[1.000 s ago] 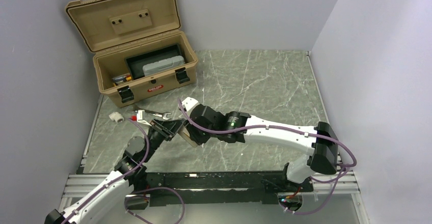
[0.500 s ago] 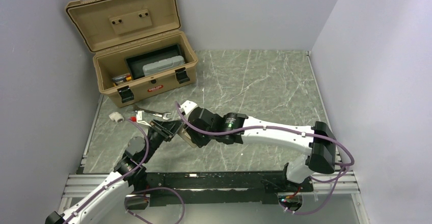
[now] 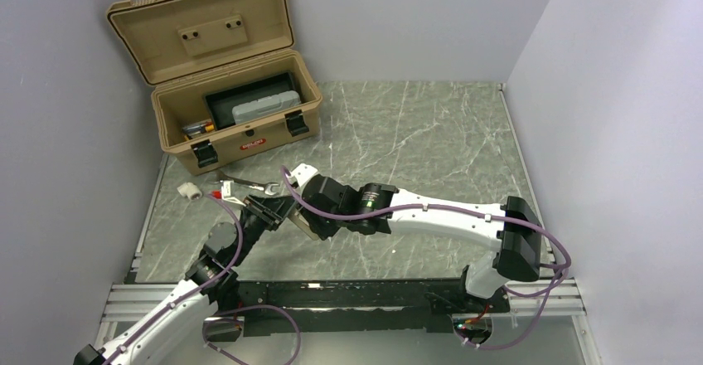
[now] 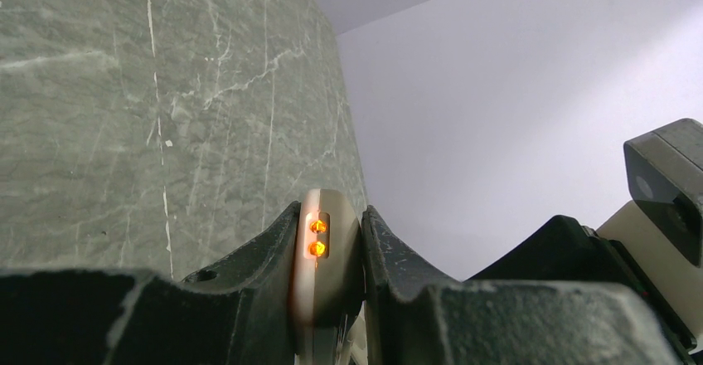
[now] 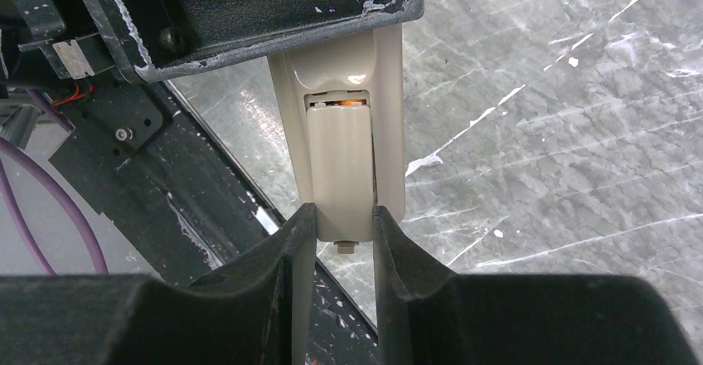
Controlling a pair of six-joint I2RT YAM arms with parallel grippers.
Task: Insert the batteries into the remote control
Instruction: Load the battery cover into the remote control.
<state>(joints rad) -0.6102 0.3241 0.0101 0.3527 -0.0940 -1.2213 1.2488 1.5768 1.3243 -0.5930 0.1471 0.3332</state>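
The remote control is held in the air between both grippers, back side toward the right wrist camera. My left gripper is shut on one end of it, where two orange lights show. My right gripper is shut on the beige battery cover over the recess. A sliver of orange battery shows in the gap at the cover's top edge. In the top view the remote is mostly hidden between the left gripper and the right gripper, above the table's near left.
An open tan toolbox stands at the back left, holding a grey case and a battery pack. A wrench, a small white block and a small red-and-white item lie in front of it. The black base rail runs along the near edge.
My right arm has shifted slightly to the left toward the left gripper. The left gripper and the remote have stayed in place.
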